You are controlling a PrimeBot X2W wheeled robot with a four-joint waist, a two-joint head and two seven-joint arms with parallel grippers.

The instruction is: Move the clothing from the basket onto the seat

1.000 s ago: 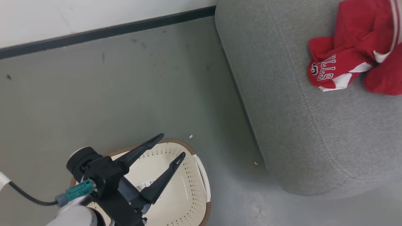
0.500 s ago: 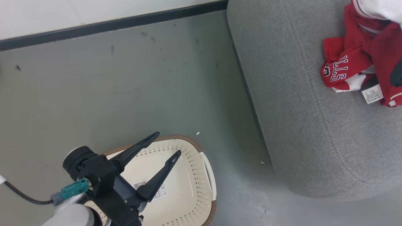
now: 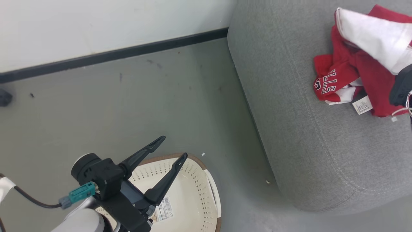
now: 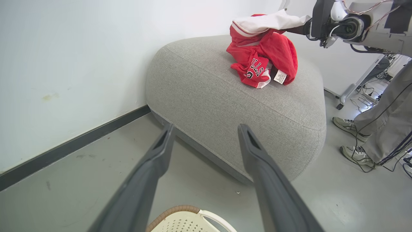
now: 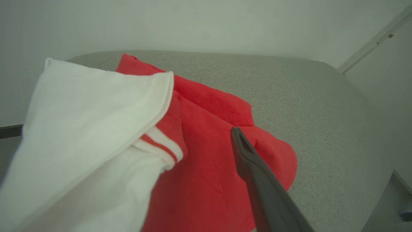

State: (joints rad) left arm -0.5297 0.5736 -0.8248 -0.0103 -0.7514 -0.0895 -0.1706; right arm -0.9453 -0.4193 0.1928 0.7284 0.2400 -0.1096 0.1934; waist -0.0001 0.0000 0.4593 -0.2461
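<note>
Here we are with the clothing (image 3: 363,71) bundled up on the seat (image 3: 289,112), well over toward the right edge of the head view and a long way from the basket (image 3: 196,190) down on the floor (image 3: 128,106). The right gripper (image 5: 206,132) is right in the heap: one dark finger (image 5: 254,170) lies against the red cloth, its tip near the middle of its own view, and the other is buried under the white panel (image 3: 370,38). So we read those jaws as spread apart rather than pinched on the fabric. That white panel is the long piece. From the left wrist view it stretches out sideways from the top of the pile straight toward the right gripper, with its striped trim at the far end. Below it the lettered garment (image 3: 331,85) sticks out at the near-left of the pile, its white block letters turned sideways and running up the head view, and a white tag (image 3: 362,104) hangs beside it. Meanwhile the left gripper (image 3: 174,147) hovers over the basket with its fingers wide apart and holding nothing, pointing toward the seat. Under it we see the perforated sides and a printed label (image 3: 164,207). Off to the side in the left wrist view stand a person's legs (image 4: 383,119).
</note>
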